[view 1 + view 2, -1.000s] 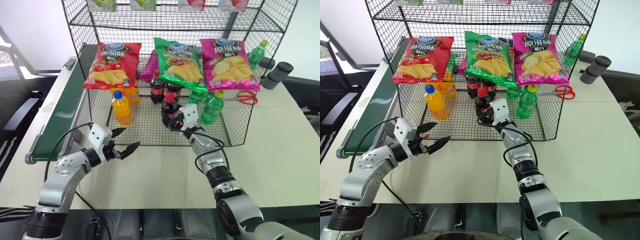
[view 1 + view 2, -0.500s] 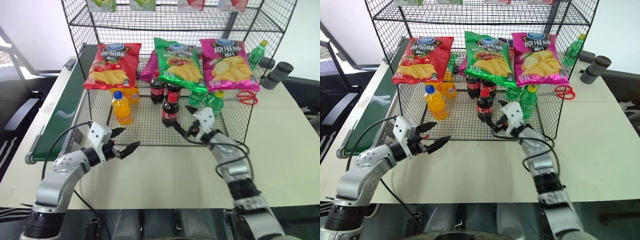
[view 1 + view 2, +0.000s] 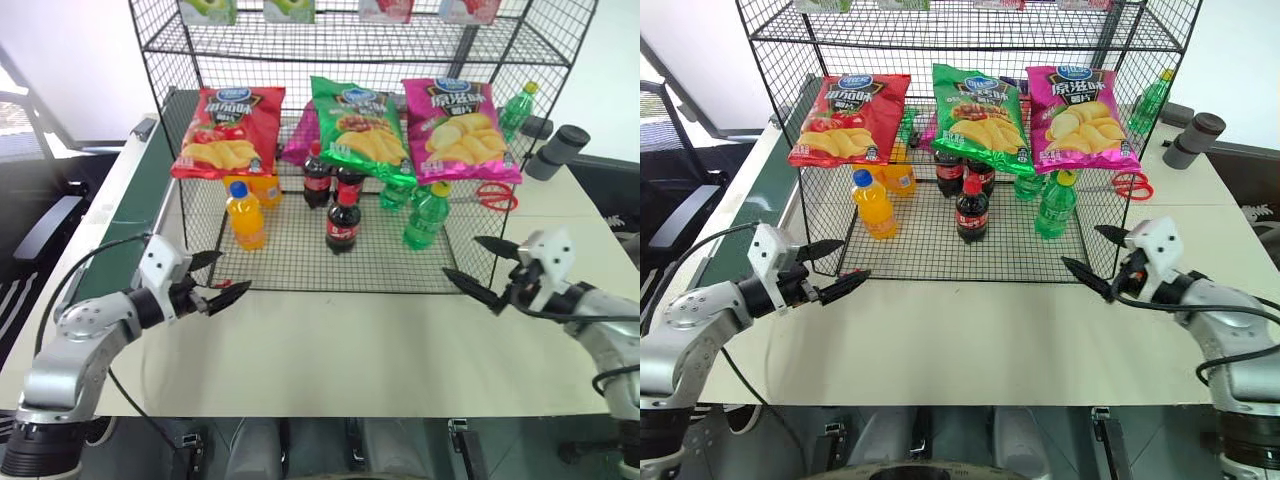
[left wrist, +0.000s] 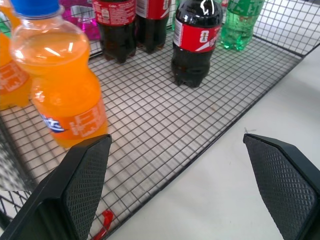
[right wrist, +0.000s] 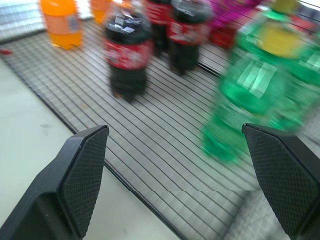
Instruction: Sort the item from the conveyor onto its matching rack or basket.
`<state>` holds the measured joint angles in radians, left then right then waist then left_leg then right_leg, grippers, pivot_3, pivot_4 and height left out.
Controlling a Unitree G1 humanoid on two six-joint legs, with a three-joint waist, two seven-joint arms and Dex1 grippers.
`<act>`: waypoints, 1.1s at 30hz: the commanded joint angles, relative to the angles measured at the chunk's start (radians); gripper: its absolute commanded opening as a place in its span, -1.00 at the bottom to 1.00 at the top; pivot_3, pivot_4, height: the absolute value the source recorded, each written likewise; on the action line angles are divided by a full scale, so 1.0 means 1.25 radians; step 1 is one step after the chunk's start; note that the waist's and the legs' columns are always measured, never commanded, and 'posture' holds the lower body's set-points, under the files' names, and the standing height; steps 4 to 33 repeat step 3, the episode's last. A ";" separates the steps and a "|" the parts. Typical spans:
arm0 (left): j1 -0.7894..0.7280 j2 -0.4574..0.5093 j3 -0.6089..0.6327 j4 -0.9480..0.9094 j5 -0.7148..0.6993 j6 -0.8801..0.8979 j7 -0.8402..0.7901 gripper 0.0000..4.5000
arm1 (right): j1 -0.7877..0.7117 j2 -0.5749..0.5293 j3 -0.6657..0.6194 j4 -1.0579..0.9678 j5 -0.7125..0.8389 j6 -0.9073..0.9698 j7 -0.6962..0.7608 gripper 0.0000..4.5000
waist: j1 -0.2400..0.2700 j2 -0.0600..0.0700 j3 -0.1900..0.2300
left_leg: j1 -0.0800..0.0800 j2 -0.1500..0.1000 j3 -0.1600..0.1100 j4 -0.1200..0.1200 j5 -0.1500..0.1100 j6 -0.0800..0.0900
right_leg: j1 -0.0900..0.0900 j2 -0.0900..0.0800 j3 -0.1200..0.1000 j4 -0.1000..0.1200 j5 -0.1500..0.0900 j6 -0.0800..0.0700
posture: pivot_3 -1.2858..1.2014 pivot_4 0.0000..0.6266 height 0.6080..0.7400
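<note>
The item, a small cola bottle (image 3: 342, 222) with red cap and label, stands upright and free on the mesh floor of the black wire rack's bottom tray (image 3: 290, 258). Both wrist views look at this bottle (image 4: 196, 40) (image 5: 127, 50) from outside the tray. My right gripper (image 3: 459, 256) is open and empty off the tray's front right corner, pointing inward. To the left, my left gripper (image 3: 236, 269) hovers open and empty over the table by the front left corner. The dark green conveyor (image 3: 135, 215) runs along the rack's left side with nothing on its visible belt.
In the tray stand an orange-drink bottle (image 3: 245, 215), two more cola bottles (image 3: 316, 175) at the back and green bottles (image 3: 424, 215). Chip bags (image 3: 360, 125) hang on the slanted tier above. Red scissors (image 3: 490, 195) and a black cylinder (image 3: 556, 150) lie at the right.
My right gripper has drawn back from the cola bottle out of the tray and swung to the right, leaving the bottle standing. The left gripper has shifted a little to the left.
</note>
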<state>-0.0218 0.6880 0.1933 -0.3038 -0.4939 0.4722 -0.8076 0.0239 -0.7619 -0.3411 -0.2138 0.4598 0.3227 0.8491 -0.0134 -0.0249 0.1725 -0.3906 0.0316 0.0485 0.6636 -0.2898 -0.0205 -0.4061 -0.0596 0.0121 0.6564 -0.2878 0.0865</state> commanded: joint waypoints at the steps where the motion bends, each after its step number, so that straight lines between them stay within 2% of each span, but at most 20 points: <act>1: 0.004 0.012 0.025 -0.002 -0.013 -0.010 -0.017 1.00 | 0.017 -0.019 -0.046 -0.031 0.030 0.006 0.022 0.97 | 0.000 0.000 0.000 | 0.000 0.000 0.000 0.000 0.000 0.000 | 0.000 0.000 0.000 0.000 0.000 0.000 | 0.03 -0.52 1.00; 33: 0.005 0.012 0.025 -0.003 -0.015 -0.012 -0.024 1.00 | 0.018 -0.020 -0.046 -0.039 0.040 0.018 0.025 0.97 | 0.000 0.000 0.000 | 0.000 0.000 0.000 0.000 0.000 0.000 | 0.000 0.001 0.000 0.000 0.000 0.000 | 0.03 -0.52 1.00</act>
